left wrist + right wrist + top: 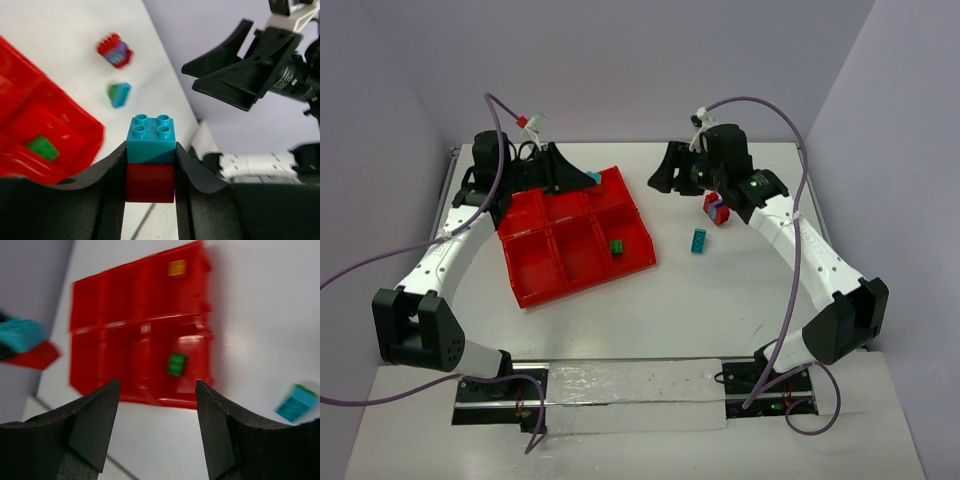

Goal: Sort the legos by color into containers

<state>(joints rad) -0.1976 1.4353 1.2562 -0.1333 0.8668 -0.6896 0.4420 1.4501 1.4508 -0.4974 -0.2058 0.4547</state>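
Left wrist view: left fingers [150,150] clamp a teal-red pair [150,165]; right fingers [157,384] gape empty.
Sorted: green brick [176,364], yellow brick [176,267] in tray [100,315]; red-purple clump [115,51], teal-green clump [120,95] beyond the left fingers are unsorted.

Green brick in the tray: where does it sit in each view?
Top external: green brick in the near-right compartment of the red tray.
Left wrist: lower left, inside the tray, blurred.
Right wrist: centre, by the tray's bottom edge.
Shared landmark: the red tray, in all three.
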